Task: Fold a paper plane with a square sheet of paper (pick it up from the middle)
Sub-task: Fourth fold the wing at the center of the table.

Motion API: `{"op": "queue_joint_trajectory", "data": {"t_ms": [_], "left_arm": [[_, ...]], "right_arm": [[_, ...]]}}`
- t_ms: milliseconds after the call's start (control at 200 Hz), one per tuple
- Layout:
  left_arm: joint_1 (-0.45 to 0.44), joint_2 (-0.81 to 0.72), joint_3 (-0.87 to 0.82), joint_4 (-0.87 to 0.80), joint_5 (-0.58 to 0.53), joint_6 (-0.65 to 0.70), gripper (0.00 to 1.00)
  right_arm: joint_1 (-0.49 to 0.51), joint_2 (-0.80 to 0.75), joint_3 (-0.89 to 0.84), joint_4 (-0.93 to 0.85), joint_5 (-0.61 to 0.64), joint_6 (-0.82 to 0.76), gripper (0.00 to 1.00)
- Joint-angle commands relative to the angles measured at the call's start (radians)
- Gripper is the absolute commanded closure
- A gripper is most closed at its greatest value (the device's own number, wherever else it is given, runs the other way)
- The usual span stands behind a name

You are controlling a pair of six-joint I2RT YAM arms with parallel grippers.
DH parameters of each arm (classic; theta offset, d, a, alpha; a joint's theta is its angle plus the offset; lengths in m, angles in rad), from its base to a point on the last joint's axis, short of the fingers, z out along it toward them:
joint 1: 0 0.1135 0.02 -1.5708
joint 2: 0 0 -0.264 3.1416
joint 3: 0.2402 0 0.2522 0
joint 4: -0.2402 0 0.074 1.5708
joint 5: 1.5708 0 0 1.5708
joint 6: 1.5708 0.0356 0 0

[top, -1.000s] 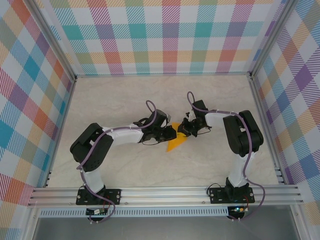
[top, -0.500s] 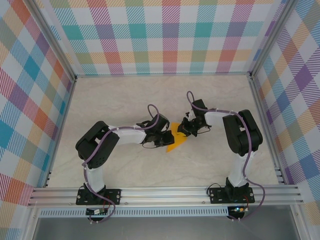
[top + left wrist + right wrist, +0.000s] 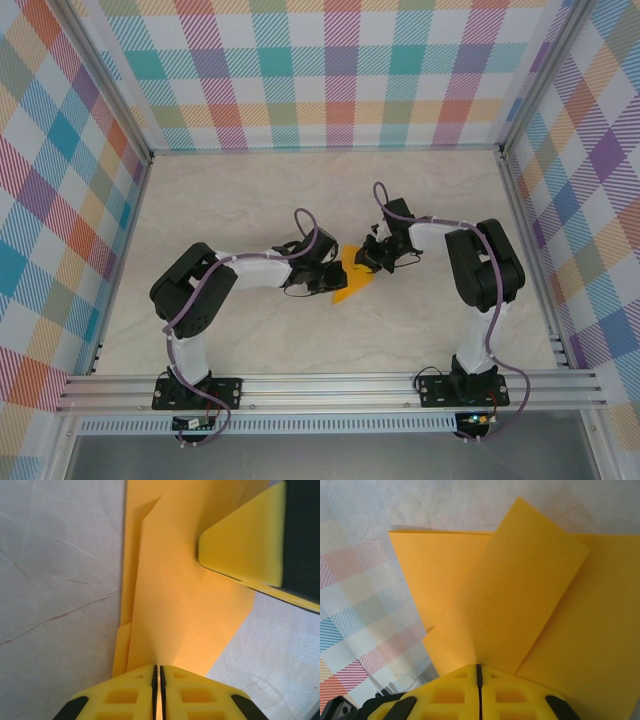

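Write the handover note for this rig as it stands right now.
Left pincer: slightly open over the paper.
Right pincer: shut on a folded flap of it.
Paper: mid-table, under both pincers.
Done: first folds made, layers overlap.
Left: remaining folds; it does not look like a finished plane yet.

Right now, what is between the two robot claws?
The folded orange paper, pinched by the right gripper, as the top view shows.
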Motion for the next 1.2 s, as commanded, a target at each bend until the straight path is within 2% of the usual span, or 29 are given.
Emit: {"op": "queue_joint_trajectory", "data": {"t_ms": [0,250,680,1195], "left_arm": [[-0.013,-0.067,0.002,0.006,0.032,-0.011,0.87],[-0.045,-0.068,-0.054,0.061,0.067,-0.055,0.87],[-0.051,-0.059,-0.081,-0.025,-0.043,-0.051,0.87],[-0.051,-0.058,-0.115,0.014,-0.005,-0.073,0.87]], "right_arm": [[0.003,0.069,-0.024,-0.055,0.152,-0.002,0.93],[0.003,0.078,-0.019,-0.057,0.151,-0.003,0.93],[0.003,0.093,-0.016,-0.063,0.154,-0.001,0.93],[0.003,0.101,-0.011,-0.066,0.155,-0.001,0.94]]}}
